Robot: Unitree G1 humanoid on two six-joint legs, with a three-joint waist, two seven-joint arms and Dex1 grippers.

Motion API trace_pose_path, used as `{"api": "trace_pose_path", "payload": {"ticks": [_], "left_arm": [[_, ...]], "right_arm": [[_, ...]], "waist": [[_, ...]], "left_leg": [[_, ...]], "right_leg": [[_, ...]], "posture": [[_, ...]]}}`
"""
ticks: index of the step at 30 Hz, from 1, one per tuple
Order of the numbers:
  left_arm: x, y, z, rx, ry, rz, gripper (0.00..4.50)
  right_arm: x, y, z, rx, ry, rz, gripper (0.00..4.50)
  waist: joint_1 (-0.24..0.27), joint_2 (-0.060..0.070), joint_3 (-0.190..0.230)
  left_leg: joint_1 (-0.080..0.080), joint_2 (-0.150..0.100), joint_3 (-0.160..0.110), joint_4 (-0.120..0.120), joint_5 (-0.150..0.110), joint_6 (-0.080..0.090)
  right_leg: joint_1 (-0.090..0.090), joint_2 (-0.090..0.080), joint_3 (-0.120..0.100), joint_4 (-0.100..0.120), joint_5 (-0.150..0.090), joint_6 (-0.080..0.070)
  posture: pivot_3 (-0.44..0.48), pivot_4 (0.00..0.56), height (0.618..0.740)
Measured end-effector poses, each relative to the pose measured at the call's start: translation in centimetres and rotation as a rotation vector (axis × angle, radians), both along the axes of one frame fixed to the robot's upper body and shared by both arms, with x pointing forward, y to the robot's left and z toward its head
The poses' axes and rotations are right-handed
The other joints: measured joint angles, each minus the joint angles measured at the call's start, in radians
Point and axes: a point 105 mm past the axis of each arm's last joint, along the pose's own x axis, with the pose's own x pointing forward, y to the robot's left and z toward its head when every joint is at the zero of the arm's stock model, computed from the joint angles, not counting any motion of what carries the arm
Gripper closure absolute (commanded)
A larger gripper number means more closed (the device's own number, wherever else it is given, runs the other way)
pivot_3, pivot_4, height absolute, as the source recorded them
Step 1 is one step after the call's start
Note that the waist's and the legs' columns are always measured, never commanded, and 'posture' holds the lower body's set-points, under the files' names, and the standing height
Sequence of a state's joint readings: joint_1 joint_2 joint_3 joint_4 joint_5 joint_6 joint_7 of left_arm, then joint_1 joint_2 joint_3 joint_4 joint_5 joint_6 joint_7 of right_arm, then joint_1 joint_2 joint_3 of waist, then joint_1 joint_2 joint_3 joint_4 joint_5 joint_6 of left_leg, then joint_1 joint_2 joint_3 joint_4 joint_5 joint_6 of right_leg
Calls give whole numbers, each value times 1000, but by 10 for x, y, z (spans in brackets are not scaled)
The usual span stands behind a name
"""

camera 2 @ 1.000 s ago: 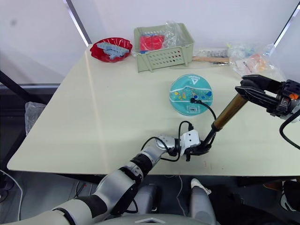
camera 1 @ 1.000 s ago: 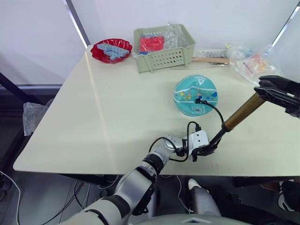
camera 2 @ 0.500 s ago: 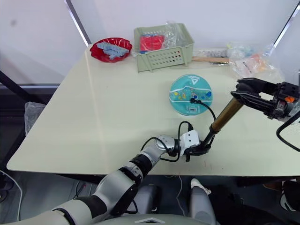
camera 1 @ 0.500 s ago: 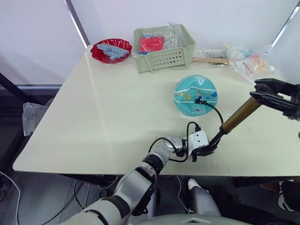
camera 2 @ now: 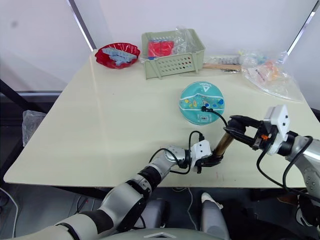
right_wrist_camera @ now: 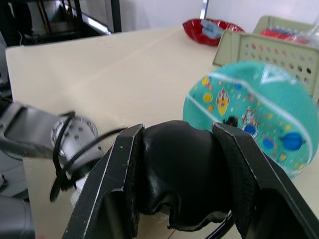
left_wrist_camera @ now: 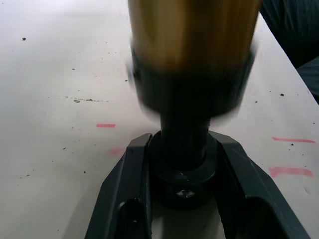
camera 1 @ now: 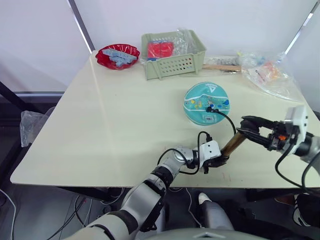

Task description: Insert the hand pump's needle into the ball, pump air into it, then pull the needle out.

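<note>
Your left gripper (left_wrist_camera: 182,164) has its jaws clamped on the black base cap of the hand pump (camera 1: 231,145), pinning that end low near the front edge of the table (camera 1: 100,125). Your right gripper (right_wrist_camera: 182,174) has its jaws closed around the black T-handle at the pump's other end, so both ends are held and the bronze barrel runs tilted between them, rising from the left jaws toward the right. Very little barrel shows between the two grippers, so I judge the handle is pushed well in, near the bottom of a stroke. The thin black hose (camera 1: 229,120) loops from the pump's base end up to the ball (camera 1: 207,103), and its tip sits on top of the ball near the cartoon prints. The needle itself is too small to make out, but the hose end touches the ball's surface, so insertion looks done. The ball rests on the table just beyond the pump, and nothing holds it. Task state, as a judgement: step one finished, pumping under way, needle pull-out still to do. Further back, well clear of the work, you have a green basket (camera 1: 172,59), a red bowl (camera 1: 118,54) and plastic bags (camera 1: 270,72). Watch the ball: it's free to roll if the hose tugs it.
</note>
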State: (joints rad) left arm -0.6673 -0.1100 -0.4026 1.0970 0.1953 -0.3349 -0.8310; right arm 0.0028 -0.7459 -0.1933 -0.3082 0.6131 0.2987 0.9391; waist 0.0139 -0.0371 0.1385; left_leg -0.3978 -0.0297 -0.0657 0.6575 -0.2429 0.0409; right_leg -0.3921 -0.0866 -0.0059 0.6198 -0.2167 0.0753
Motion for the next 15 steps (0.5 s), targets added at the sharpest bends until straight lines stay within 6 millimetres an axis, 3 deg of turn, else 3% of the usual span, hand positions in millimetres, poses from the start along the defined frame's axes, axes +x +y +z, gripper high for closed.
{"api": "trace_pose_path", "payload": {"ticks": [7, 15], "left_arm": [[1, -1, 2, 1, -7, -4, 3312], [2, -3, 6, 1, -13, -24, 3312]], "right_arm": [[0, 1, -8, -10, 1, -6, 2821], [2, -8, 9, 79, 65, -18, 2821]], "waist": [[0, 1, 0], [0, 9, 7]], "left_leg": [[0, 0, 0, 0, 0, 0], [-2, -1, 1, 0, 0, 0]], "right_leg": [[0, 0, 0, 0, 0, 0], [-1, 0, 0, 0, 0, 0]], "posture": [[0, 150, 737], [0, 150, 737]]}}
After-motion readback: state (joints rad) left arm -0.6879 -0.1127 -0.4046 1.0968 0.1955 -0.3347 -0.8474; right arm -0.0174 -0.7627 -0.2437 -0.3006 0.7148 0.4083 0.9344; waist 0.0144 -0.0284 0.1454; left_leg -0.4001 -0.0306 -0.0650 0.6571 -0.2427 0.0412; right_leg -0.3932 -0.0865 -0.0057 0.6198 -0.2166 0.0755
